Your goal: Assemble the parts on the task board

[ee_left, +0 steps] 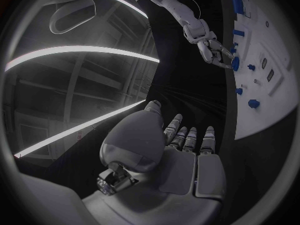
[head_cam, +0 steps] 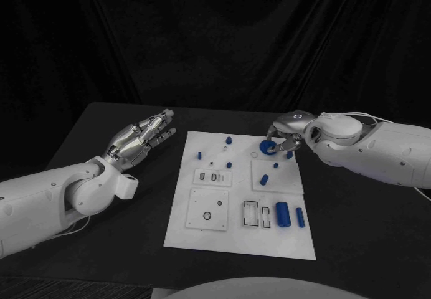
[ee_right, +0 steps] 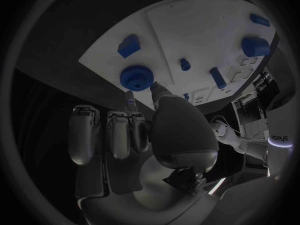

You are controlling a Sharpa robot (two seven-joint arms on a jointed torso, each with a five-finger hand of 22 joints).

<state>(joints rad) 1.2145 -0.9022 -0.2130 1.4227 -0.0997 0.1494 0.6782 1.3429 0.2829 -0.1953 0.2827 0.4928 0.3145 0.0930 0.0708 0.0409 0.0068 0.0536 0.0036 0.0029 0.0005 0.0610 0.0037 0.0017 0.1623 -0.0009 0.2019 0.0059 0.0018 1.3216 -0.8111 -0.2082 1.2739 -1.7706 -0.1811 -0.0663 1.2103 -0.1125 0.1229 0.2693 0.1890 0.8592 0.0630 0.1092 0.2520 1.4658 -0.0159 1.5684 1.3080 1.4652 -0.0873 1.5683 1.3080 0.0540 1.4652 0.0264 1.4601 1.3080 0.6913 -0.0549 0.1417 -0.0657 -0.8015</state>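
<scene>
Black table (head_cam: 108, 131) bears the task board (head_cam: 235, 240); left hand (head_cam: 141, 138) hovers beside.

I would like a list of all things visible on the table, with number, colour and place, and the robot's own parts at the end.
Table: one, black, under everything.
Task board: one, white, middle of the table.
Gear wheel: one, blue, far right part of the board, pinched by the right hand.
Large cylinder: one, blue, lying near the board's near right corner.
Small parts: several, blue, scattered over the board; exact count unclear.
Left hand: one, silver, left of the board, holding nothing, fingers extended.
Right hand: one, silver, at the board's far right.
</scene>
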